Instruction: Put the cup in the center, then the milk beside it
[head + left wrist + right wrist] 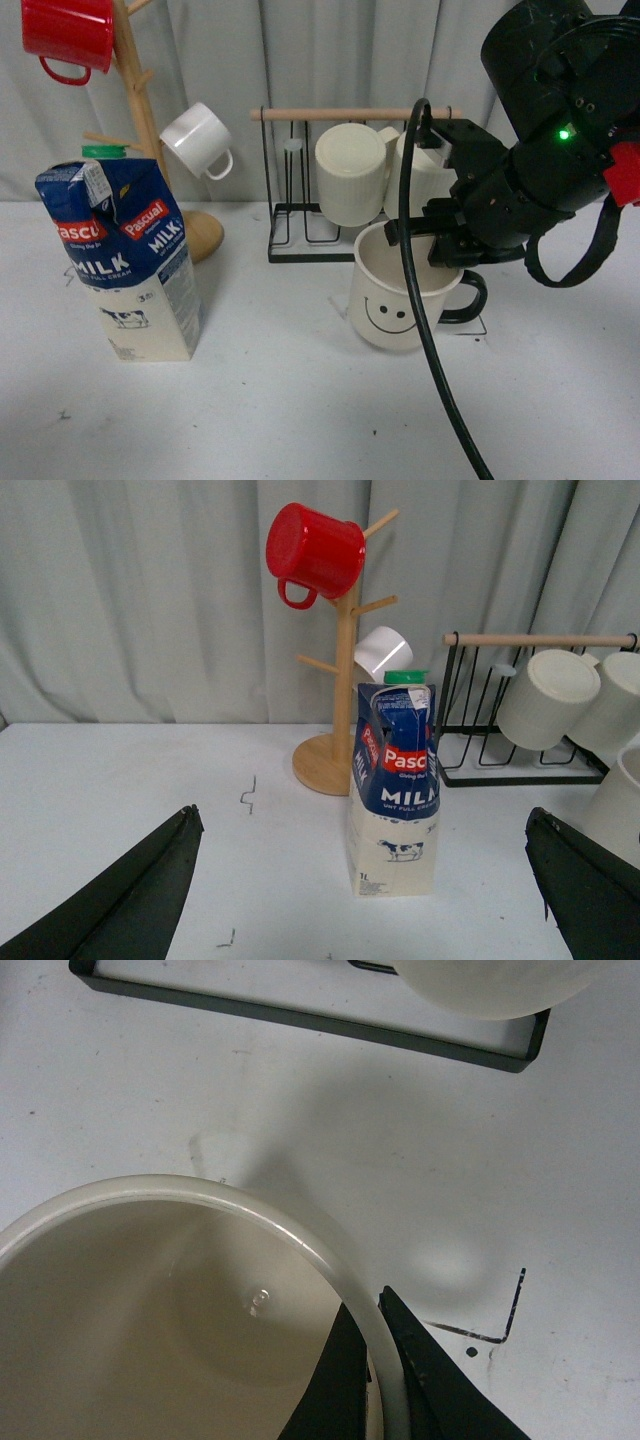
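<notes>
Your right claw (383, 1370) pinches smiley cup (395, 300) rim, one finger inside, for firm hold. Cup mid-table near back edge, black corner mark (505, 1310) just beside. Milk carton (130, 270) upright toward left edge; your left claw (362, 820) spread wide, facing it.

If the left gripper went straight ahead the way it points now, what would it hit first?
Most likely the milk carton: it stands upright straight ahead, centred between the open jaws of the left gripper. Depth is hard to judge.
</notes>
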`<action>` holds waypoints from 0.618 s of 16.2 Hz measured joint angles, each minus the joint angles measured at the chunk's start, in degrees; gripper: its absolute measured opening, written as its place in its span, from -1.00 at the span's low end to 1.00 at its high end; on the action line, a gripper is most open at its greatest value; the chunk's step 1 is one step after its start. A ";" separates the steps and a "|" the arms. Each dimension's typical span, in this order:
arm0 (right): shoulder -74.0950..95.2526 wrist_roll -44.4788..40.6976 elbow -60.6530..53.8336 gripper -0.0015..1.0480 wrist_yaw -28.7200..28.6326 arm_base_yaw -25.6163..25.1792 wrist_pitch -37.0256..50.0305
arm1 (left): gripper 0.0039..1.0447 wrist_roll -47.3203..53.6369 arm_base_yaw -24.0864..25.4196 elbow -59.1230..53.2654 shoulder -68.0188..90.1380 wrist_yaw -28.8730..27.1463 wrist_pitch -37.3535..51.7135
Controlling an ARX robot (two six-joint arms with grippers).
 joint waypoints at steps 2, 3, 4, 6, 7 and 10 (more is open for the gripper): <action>1.57 -0.61 2.82 -0.93 0.28 0.83 -2.82 | 0.88 0.00 0.00 0.00 0.00 0.02 0.00; 2.19 -0.74 3.87 -0.93 0.33 1.33 -3.56 | 0.88 0.00 0.00 0.00 0.00 0.02 -0.02; 2.73 -1.14 4.79 -0.93 0.37 1.92 -4.44 | 0.88 0.00 0.00 0.00 0.00 0.02 -0.02; 3.85 -2.01 6.21 -0.93 0.55 2.95 -5.90 | 0.88 0.00 0.00 0.00 0.00 0.00 0.00; 4.44 -2.21 6.73 -0.93 0.87 3.30 -6.16 | 0.88 0.00 0.00 0.00 0.00 0.02 0.00; 5.97 -3.17 8.20 -0.93 1.92 3.28 -6.62 | 0.88 0.00 0.00 0.00 0.00 0.02 -0.02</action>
